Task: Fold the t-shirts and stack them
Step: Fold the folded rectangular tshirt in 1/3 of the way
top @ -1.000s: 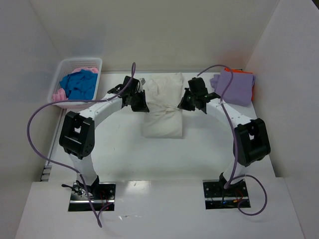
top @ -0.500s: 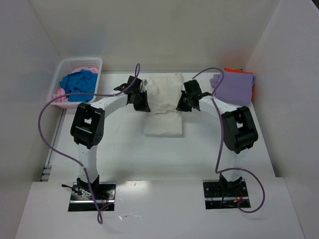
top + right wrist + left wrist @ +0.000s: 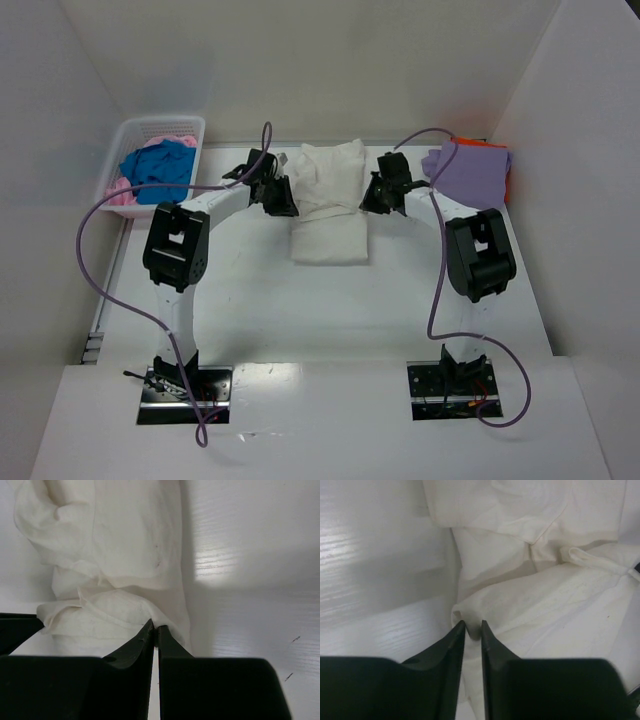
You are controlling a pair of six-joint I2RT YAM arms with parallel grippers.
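I've carried both pinched edges back: left hand (image 3: 283, 197) just letting go, right hand (image 3: 377, 195) still clamped on the cream shirt (image 3: 328, 228). It lies centred on the table (image 3: 300, 310), shorter now — the fold's nearly over, so the right hand's release looks next.

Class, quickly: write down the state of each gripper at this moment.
Left gripper: slightly open and opening, letting go of a fold of the large cream-white cloth t-shirt.
Right gripper: closed on the same t-shirt's edge.
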